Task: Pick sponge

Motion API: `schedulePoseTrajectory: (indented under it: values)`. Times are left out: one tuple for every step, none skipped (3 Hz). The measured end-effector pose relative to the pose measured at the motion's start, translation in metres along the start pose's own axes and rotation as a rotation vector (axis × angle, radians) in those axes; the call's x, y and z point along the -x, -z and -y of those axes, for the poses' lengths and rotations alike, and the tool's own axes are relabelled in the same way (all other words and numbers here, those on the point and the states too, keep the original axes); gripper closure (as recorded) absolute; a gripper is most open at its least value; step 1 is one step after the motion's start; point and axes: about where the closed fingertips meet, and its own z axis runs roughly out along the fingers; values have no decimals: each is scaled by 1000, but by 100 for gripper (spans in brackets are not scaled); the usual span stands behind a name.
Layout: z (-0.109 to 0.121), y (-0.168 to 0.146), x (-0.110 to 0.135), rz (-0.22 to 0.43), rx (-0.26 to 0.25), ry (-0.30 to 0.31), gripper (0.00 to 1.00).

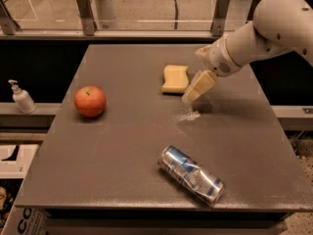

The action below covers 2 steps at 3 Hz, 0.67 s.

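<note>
**Operator:** Where is the sponge?

**Observer:** Your sponge (175,79), a pale yellow block with pinched-in sides, lies flat on the far half of the dark counter (122,146), near its middle. Nothing rests on it.

**Operator:** And the end effector?

**Observer:** Your end effector (188,98) hangs just beside the sponge, on the sponge's right in the camera view. It slants down and to the left from the white arm (264,31), which reaches in from the upper right. Its cream tip points at the counter close to the sponge's near right corner. You cannot tell from this angle whether the tip touches the sponge or the counter.

**Operator:** Is it wide or narrow?

**Observer:** It is wide open. The end effector shows two cream fingers, spread apart. It holds nothing that you can see, and the sponge sits outside it.

**Operator:** What else is on the counter?

**Observer:** A pale speckled patch (188,115) marks the surface just below the tip. A red apple (90,101) stands well apart on the left. A crushed silver and blue can (191,175) lies on its side near the front edge. A white pump bottle (22,97) stands off the counter on a ledge at far left.
</note>
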Motion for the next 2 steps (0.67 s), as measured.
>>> schedulePoseTrajectory:
  values:
    - [9, -22, -1, 16, 11, -39, 0]
    - [12, -32, -4, 22, 16, -61, 0]
